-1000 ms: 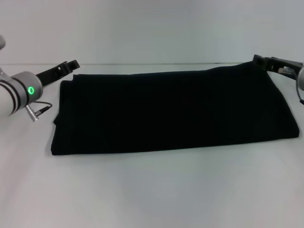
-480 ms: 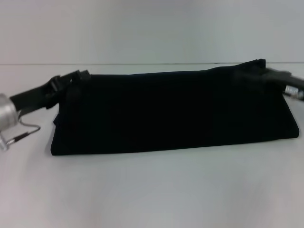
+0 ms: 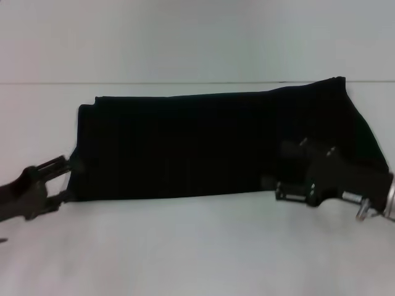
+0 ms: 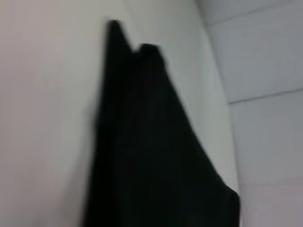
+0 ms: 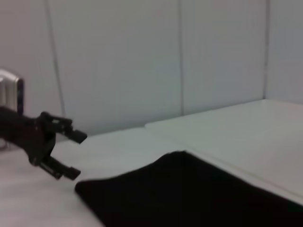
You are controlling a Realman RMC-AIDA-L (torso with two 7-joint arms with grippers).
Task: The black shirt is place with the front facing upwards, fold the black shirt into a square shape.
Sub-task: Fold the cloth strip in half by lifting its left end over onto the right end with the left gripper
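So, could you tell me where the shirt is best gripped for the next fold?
Probably the two near corners: the left gripper from the shirt's left end, the right gripper at its right end. It lies as a long flat band, near edge exposed.

The black shirt (image 3: 210, 145) lies flat on the white table (image 3: 197, 253), folded into a wide band.

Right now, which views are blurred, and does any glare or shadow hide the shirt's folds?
Head view: soft all over, the black shirt reads as flat black with no folds visible, no glare. Left wrist view: blurred, shirt edges smeared. Right wrist view: sharper, the left gripper shows its fingers apart.
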